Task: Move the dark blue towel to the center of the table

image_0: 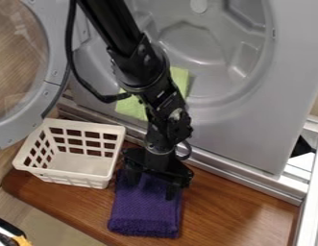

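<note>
Item: dark blue towel (145,211), of violet leaning. Folded into a thick, compact pad; laid flat on the wooden surface (231,206), lower middle of the camera view, close to the front edge. Probably folded for stability, and for easy lifting or sliding as one piece.

Item: end effector (152,186), black. Pointed downward, fingers spread well apart, one toward each side of the towel's upper end. Nothing visibly pinched. Placement apparently chosen to straddle the fabric, for gathering a fold or for letting go; impossible to tell which. Firm contact with the cloth likewise impossible to confirm.

Item: white basket (70,179), plastic, slatted walls. Upright on the surface, left of the towel in the view, just beside it. Likely a laundry holder, parked at the side to leave working room; a possible snag for any leftward swing.

Item: green cloth (132,108). Behind the arm, at the lower lip of the grey washing machine (286,57), round door (49,101) swung open at the left. No apparent part in the present job.

Relation of towel to end effector: directly beneath and between the fingers at the far end, with the bulk extending toward the front edge. Central position seemingly nearby, a little to the right in the view.
</note>
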